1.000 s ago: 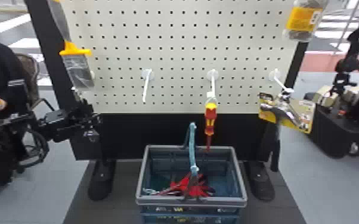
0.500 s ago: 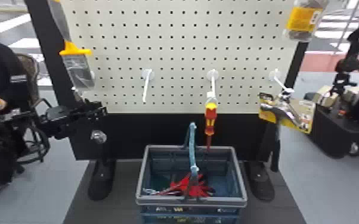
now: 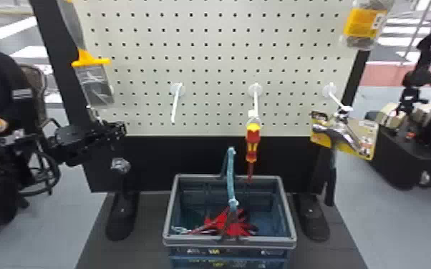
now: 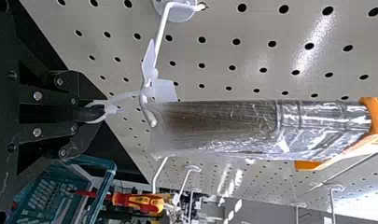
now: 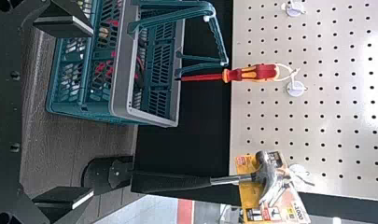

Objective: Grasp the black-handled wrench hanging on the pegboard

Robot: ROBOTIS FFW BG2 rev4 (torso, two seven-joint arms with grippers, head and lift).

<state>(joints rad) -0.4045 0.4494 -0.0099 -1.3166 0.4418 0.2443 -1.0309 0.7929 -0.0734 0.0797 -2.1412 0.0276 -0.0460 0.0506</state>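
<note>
Black grip on steel: the wrench (image 3: 120, 165) hangs at the lower left of the pegboard (image 3: 207, 53), bright head down. Its handle (image 4: 91, 113) is tied by a white loop (image 4: 113, 108) to a hook (image 4: 151, 100). The left pincer (image 4: 79, 114) is clamped on the thin white loop near the hook, not on the handle. I judge the tool stiff and head-heavy, likely to swing on its loop. The coated handle should give fair friction, but the hold is only on the loop, not across the handle. Well to the right, the right pincer (image 5: 79, 112) hangs with fingers wide apart, facing the basket (image 5: 144, 93).
</note>
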